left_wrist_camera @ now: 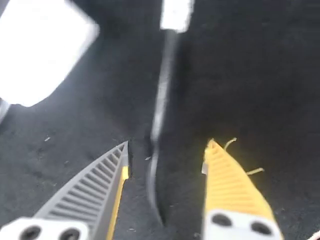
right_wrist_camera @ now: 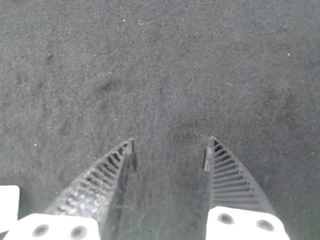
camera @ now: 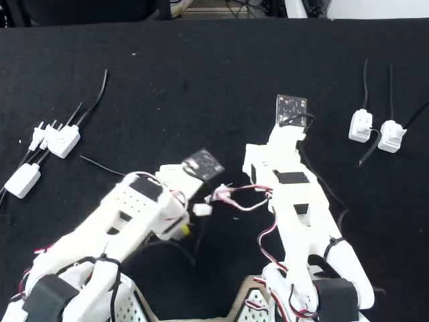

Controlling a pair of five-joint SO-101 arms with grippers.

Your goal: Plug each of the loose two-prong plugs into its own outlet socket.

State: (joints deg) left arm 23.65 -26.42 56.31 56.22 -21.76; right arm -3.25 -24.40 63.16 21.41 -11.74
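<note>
Straddling plug cord (left_wrist_camera: pixel 160 100); left gripper (left_wrist_camera: pixel 167 145)

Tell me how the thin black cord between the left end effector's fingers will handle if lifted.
Probably floppy: the thin black cord bends along the black cloth, so it should sag either side of the left end effector. Likely light, though the small white plug at its end would dangle and swing.
</note>
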